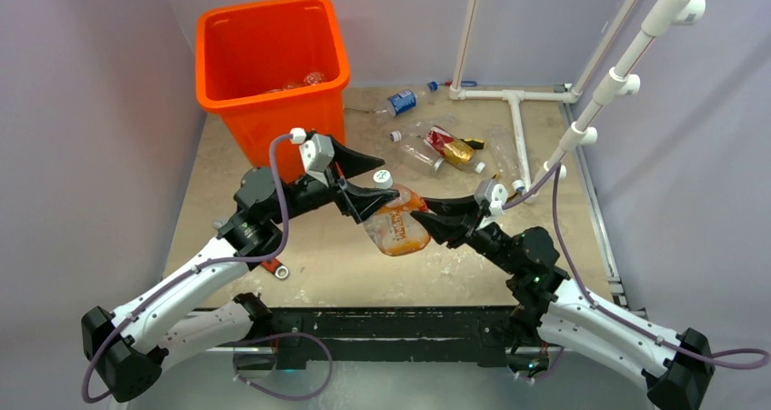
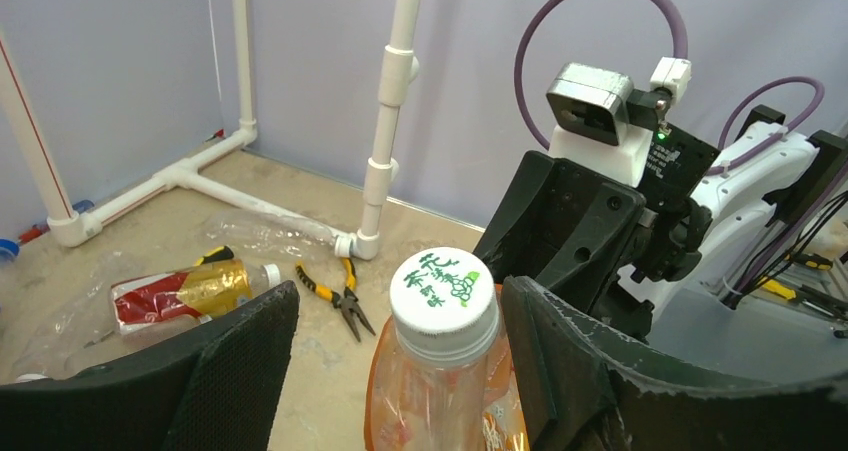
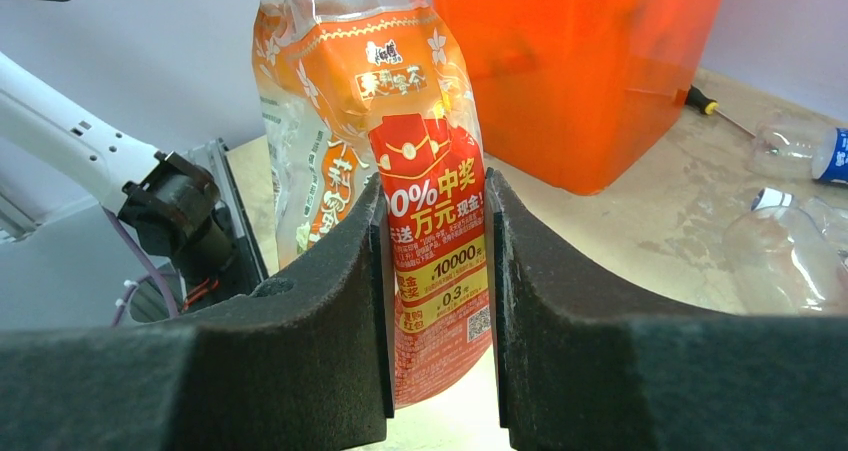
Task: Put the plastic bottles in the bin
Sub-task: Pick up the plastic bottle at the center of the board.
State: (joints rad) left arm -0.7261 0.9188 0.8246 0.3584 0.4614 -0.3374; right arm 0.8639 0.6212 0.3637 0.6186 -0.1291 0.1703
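Right gripper (image 3: pixel 436 196) is clamped on the orange bottle (image 3: pixel 400 81), with its pads pressing both sides of the label low on the body. Left gripper (image 2: pixel 400 301) is open, its fingers (image 2: pixel 235 371) straddling the white cap (image 2: pixel 443 296). There is a clear gap on one side and it is nearly touching on the other; contact can't be confirmed. The bottle sits over mid-table between the two arms, cap toward the left gripper, in front of and to the right of the bin (image 1: pixel 264 128). It is not in the bin.

Top view adds:
- a few clear bottles (image 1: pixel 314 79) lying inside the bin
- a wrench (image 1: pixel 275 267) on the table (image 1: pixel 327 265) by the left arm
- a blue-label bottle (image 1: pixel 400 101) at the back
- a white pipe frame (image 1: pixel 514 96) at back right

Left wrist view adds:
- green print on the cap
- pliers (image 2: pixel 340 296) lying near a crushed red-label bottle (image 2: pixel 190 291)

Right wrist view adds:
- the orange bottle's red-and-orange label up close
- a screwdriver (image 3: pixel 705 99) by the bin's base
- crushed clear bottles (image 3: pixel 790 241) at right
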